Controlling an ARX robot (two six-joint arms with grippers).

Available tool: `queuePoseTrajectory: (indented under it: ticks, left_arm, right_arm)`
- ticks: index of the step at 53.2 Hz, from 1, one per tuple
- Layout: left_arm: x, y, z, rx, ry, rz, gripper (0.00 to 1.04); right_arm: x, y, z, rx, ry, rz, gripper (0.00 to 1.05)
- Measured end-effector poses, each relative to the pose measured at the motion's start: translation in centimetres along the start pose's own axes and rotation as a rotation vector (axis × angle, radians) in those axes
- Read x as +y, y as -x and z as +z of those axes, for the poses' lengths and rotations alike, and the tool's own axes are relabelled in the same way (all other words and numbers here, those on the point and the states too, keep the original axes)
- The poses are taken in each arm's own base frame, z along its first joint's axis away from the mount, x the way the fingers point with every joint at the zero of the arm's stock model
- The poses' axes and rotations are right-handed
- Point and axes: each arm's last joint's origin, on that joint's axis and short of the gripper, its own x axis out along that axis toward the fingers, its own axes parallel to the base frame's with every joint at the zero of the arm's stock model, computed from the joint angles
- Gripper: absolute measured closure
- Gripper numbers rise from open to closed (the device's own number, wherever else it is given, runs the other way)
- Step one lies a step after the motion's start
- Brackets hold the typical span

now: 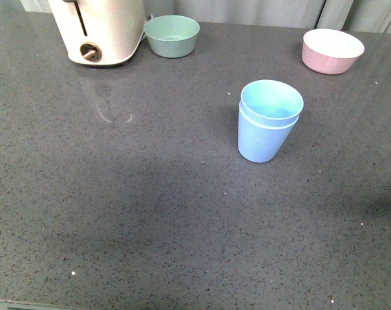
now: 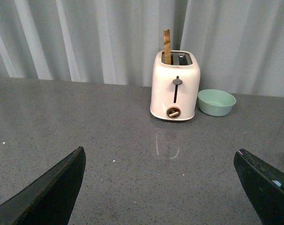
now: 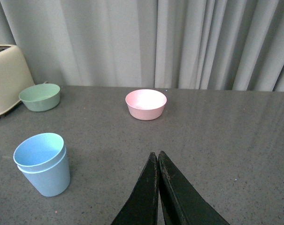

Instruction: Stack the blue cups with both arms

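Note:
The two pale blue cups [image 1: 268,123] stand nested, one inside the other, upright on the grey table right of centre. They also show in the right wrist view [image 3: 42,164]. Neither arm shows in the front view. My left gripper [image 2: 159,159] is open and empty, its black fingers [image 2: 57,187] spread wide over bare table; no cup shows in that view. My right gripper [image 3: 157,155] is shut on nothing, with its tips pressed together, apart from the cups.
A cream toaster [image 1: 98,29] with a slice in it [image 2: 166,46] stands at the back left. A mint-green bowl [image 1: 172,35] sits beside it. A pink bowl [image 1: 332,50] is at the back right. Grey curtains hang behind the table.

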Motion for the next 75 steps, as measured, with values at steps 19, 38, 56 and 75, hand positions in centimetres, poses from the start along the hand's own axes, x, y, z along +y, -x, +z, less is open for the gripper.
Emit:
queuePoseTrajectory:
  ticks: [19,38,56,75]
  left_arm:
    - [0.0,0.0,0.0,0.0,0.0,0.0,0.09]
    - [0.0,0.0,0.0,0.0,0.0,0.0,0.09]
    - [0.0,0.0,0.0,0.0,0.0,0.0,0.09]
    - [0.0,0.0,0.0,0.0,0.0,0.0,0.09]
  right_arm:
    - [0.0,1.4,-0.4,0.028,0.0,0.0,1.03]
    - [0.0,1.6,-0.3,0.004,0.0,0.0,0.93]
    - [0.0,1.6,-0.3,0.004,0.0,0.0,0.18]
    - [0.0,1.6,-0.3,0.004,0.0,0.0,0.09]
